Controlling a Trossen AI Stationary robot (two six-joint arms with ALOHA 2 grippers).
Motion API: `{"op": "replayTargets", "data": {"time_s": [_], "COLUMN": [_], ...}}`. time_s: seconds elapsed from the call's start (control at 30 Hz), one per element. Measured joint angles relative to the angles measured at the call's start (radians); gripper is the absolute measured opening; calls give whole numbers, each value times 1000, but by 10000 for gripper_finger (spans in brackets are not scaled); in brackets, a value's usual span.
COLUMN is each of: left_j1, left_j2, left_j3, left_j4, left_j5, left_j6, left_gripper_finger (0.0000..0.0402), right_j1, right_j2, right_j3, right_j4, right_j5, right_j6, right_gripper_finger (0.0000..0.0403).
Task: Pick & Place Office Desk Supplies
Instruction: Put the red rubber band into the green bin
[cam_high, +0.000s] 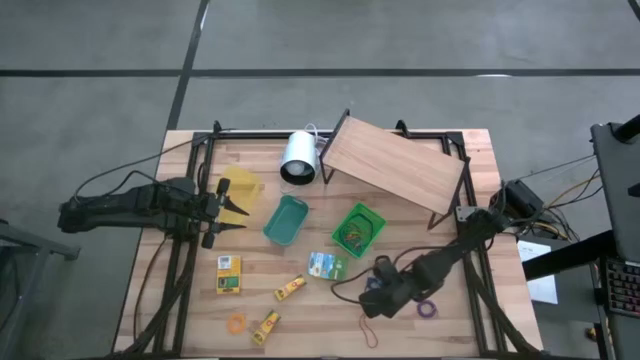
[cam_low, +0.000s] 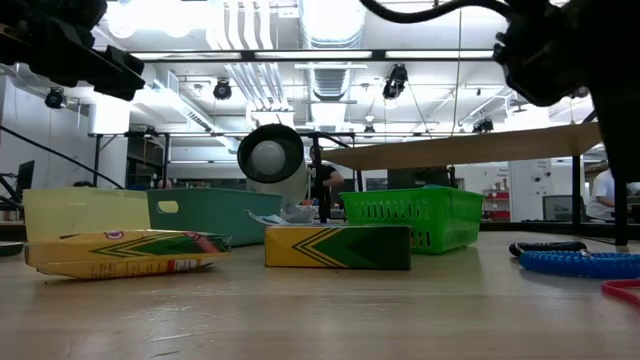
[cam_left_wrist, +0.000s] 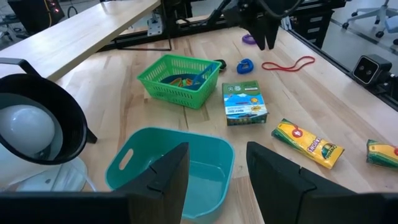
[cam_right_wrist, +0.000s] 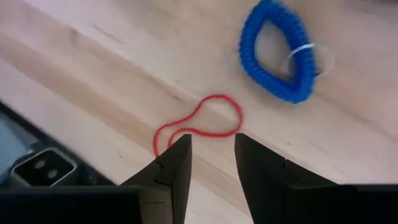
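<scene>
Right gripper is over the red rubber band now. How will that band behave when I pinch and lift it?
The red rubber band is a thin loop lying flat and kinked, so it is probably floppy and very light. Lying flush on the wooden table, it may slip from the open right gripper fingers.

- High view looks straight down on the whole wooden table (cam_high: 300, 310).
- Low view sits at tabletop height, facing the room.
- Left wrist view looks across the table; its green basket (cam_left_wrist: 179, 79) appears in both.
- Right wrist view hangs close above a red rubber band (cam_right_wrist: 198, 124).
</scene>
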Motion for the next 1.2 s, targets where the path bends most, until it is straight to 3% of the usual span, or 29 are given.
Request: {"op": "replayTargets", "data": {"time_s": [0.4,0.6,1.2], "left_j1": [0,0,0], "left_j2": [17,22,24], "left_j3": [0,0,0], "left_j4": [0,-1,0], "left_j5": [0,0,0], "left_j6": [0,0,0], "left_gripper_finger": [164,164,164], "right_j1": [-46,-58,-58], "right_j2": [168,200,208], "right_j3": [192,253,218], "right_j4": [-180,-278,-258], "right_j5": [-132,-146,-128], "right_j6": [-143,-177,-182], "right_gripper_finger": [118,118,118]}}
